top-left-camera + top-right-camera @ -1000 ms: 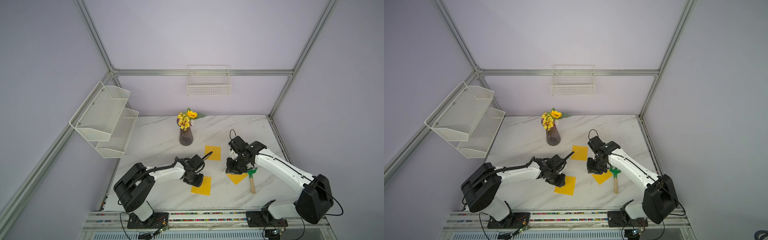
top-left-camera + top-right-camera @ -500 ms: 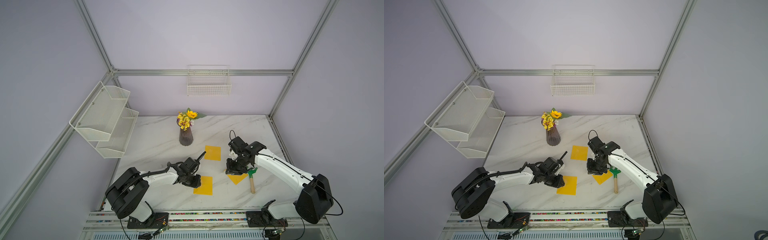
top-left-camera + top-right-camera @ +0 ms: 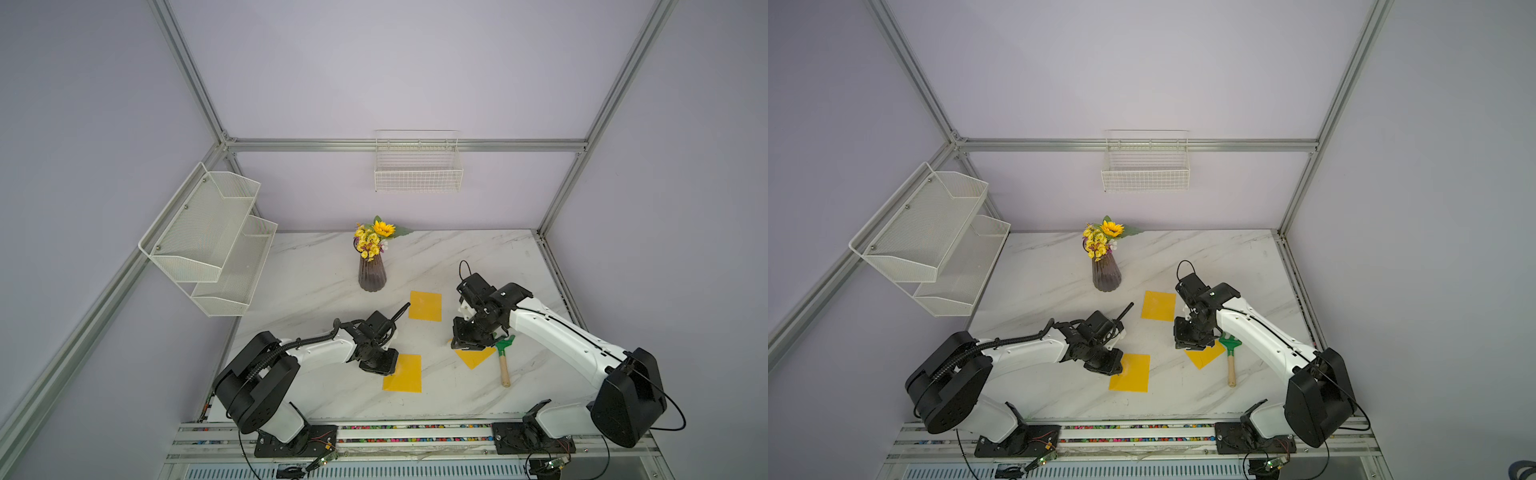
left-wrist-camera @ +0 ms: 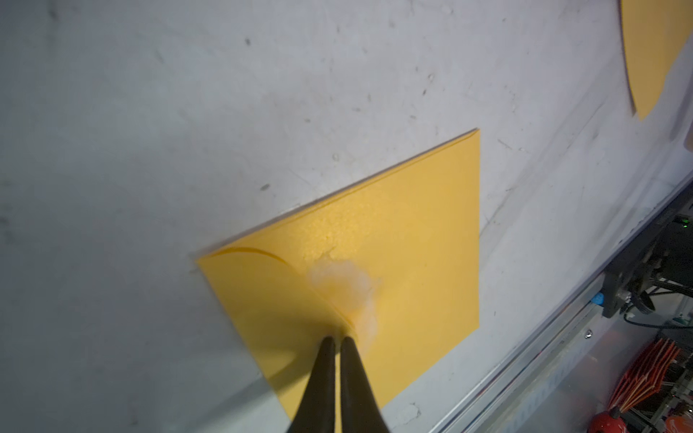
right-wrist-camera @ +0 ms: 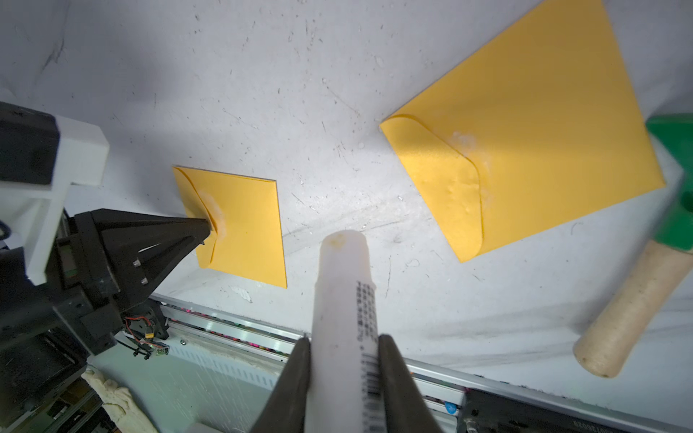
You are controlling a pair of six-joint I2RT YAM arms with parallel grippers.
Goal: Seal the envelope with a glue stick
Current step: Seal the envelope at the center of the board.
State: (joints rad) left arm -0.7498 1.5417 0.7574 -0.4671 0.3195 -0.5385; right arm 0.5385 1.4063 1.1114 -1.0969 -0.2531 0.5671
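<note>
Three yellow envelopes lie flat on the marble table (image 3: 316,266), well apart from one another. The near envelope (image 3: 403,372) sits close to the table's front edge and the metal rail (image 3: 415,440) beyond it. The far envelope (image 3: 424,306) lies toward the middle, short of the vase (image 3: 372,278). The right envelope (image 3: 473,358) is turned cornerwise and is partly hidden under the right arm in both top views.

The left gripper (image 4: 336,341) reaches in low over the near envelope's left edge. Its two fingers are drawn together at the tip of the flap (image 4: 270,292), beside a whitish smear (image 4: 341,281); whether paper is caught between them cannot be told.

The right gripper (image 5: 343,343) is clamped around the labelled barrel of the glue stick (image 5: 343,285). It holds the stick over bare marble between the near and right envelopes, rounded end toward the table, touching neither envelope.

Bare marble is widest along the table's left side and across the back right corner, and a narrower bare strip separates the two grippers. The rake (image 3: 503,361) lies just beside the right envelope's corner, its wooden handle pointing toward the front edge.

Count:
- two arms
- two grippers
- three envelopes
- one glue stick
- one rake
- one vase of yellow flowers
- one wire basket (image 3: 417,172) on the back wall
- one two-tier mesh shelf (image 3: 212,245) on the left wall
</note>
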